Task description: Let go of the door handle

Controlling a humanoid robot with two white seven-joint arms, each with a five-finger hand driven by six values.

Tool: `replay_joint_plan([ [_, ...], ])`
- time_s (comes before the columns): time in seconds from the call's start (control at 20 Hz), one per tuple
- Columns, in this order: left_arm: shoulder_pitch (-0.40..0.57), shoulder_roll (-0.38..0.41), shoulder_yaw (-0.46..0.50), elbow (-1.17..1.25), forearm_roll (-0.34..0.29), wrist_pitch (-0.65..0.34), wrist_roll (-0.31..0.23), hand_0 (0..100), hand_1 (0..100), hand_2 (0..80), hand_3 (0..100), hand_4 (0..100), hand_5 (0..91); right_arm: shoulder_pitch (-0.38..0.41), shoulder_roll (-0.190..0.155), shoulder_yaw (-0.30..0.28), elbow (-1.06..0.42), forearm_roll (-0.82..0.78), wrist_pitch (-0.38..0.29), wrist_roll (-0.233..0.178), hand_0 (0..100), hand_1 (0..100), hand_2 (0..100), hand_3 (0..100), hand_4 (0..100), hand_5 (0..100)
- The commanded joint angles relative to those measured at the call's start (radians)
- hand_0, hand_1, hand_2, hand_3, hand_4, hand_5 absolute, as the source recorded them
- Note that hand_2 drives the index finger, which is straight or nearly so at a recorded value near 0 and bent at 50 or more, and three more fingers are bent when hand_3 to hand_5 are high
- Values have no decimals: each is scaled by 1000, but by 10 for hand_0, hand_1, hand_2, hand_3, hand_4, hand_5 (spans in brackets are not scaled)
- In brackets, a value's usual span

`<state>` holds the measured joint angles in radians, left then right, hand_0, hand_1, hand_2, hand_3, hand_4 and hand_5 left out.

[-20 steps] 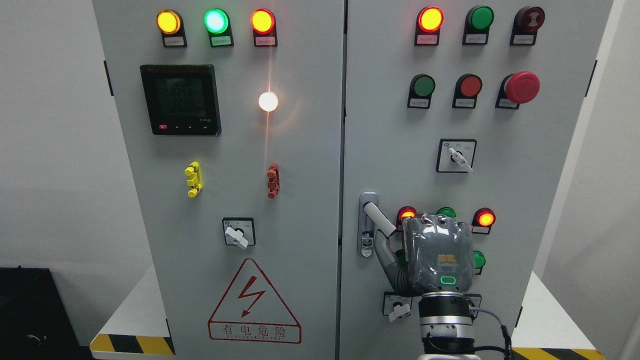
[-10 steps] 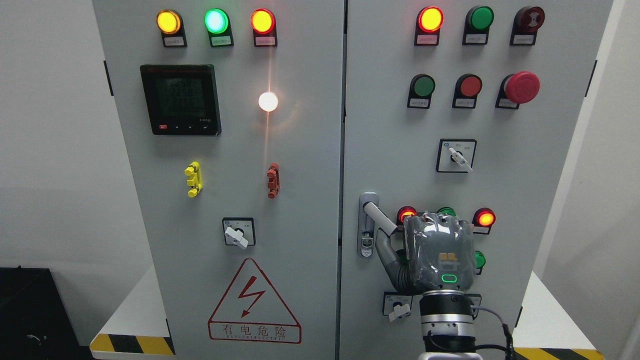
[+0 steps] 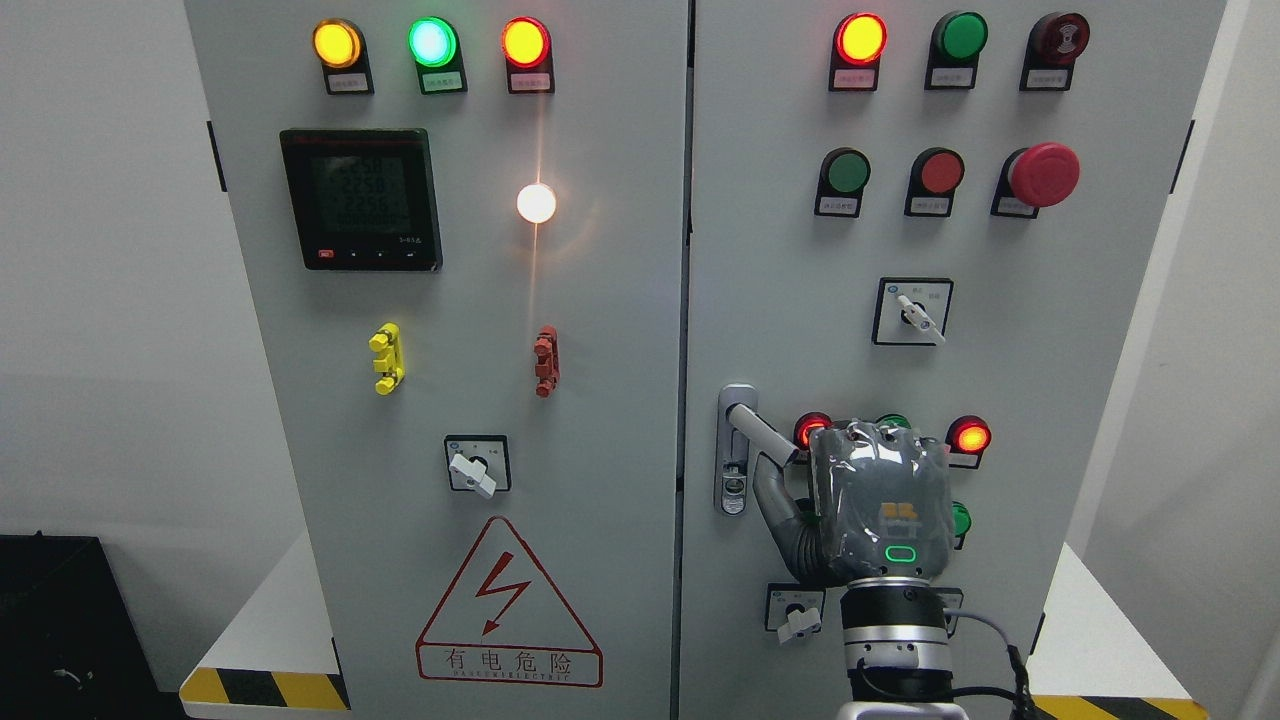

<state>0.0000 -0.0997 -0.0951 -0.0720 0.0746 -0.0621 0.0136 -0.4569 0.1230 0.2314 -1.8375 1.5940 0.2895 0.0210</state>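
Fingers of my right hand look curled around the door handle, so I should uncurl them fully, then retreat toward six o'clock.

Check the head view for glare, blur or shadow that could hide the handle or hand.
Head view: sharp and evenly lit; the white lamp flares into a vertical streak on the left door, well clear of the door handle; the right hand is unblurred, its plastic cover only faintly shiny.
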Motion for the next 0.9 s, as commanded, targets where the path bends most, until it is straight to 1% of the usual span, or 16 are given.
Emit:
replay_joint_plan([
  [0.0,17,-1,0,0,1,-1,0,120,556,0,0,0,0,-2,0,-4,-3,0,-1,0,556,341,956,1000,1000,996],
  [0.85,17,0,0,0,-1,-1,0,120,556,0,0,0,0,-22,-2,-12,-2,0,-1,2,561,334,952,1000,1000,992],
])
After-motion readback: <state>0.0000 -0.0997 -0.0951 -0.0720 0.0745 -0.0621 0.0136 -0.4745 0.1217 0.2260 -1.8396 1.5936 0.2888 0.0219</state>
